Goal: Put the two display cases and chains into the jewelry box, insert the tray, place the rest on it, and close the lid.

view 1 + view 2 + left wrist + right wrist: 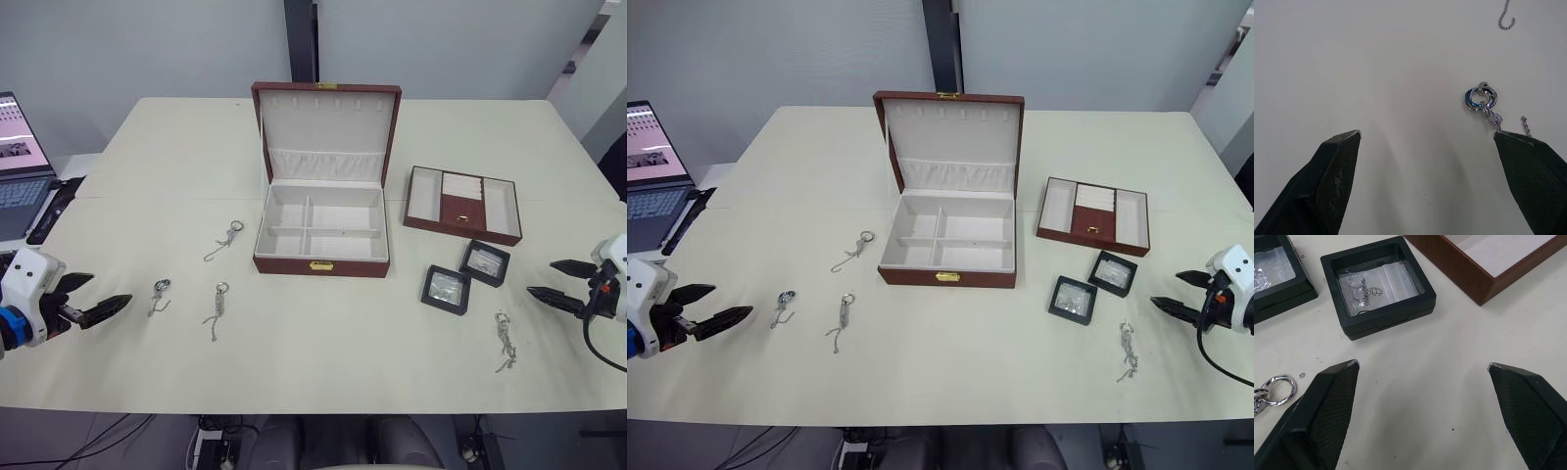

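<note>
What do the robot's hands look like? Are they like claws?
A bit like claws! Each hand has two black, pointed fingers with a fine criss-cross texture on their surface. The left hand sits on a chunky white wrist block with a blue band. The right hand has a white wrist block too, with a small red mark and a black cable looping down from it.

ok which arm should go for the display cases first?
Right, probably. The right gripper, open, sits on the same side as both display cases, right of the jewelry box. The left gripper is by the left-side chains.
</note>
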